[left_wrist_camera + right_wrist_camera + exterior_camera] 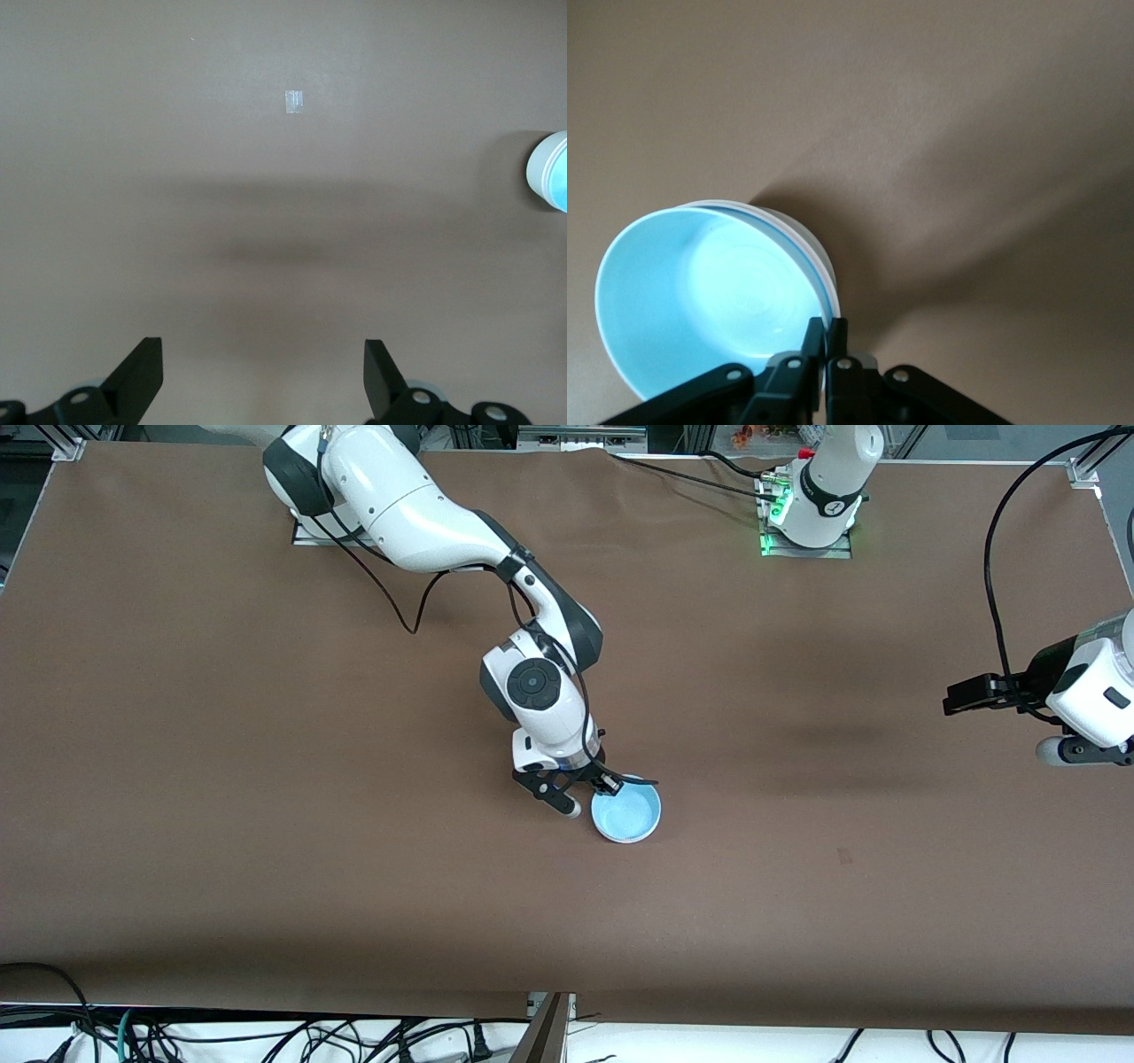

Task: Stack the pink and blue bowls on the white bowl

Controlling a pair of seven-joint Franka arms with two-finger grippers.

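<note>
The light blue bowl (627, 815) sits nested in the white bowl (799, 232) near the middle of the table. Only the white bowl's rim and outer wall (537, 173) show around it. The pink bowl is hidden from every view. My right gripper (611, 784) is shut on the blue bowl's rim (825, 325), with one finger inside the bowl and one outside. My left gripper (1094, 755) waits above the table at the left arm's end. In the left wrist view it is open (264, 372) with only bare table between its fingers.
A small strip of clear tape (294, 102) lies on the brown table cover (266, 824). A black cable (997, 558) hangs down to the left arm. Loose cables (266, 1036) lie below the table's front edge.
</note>
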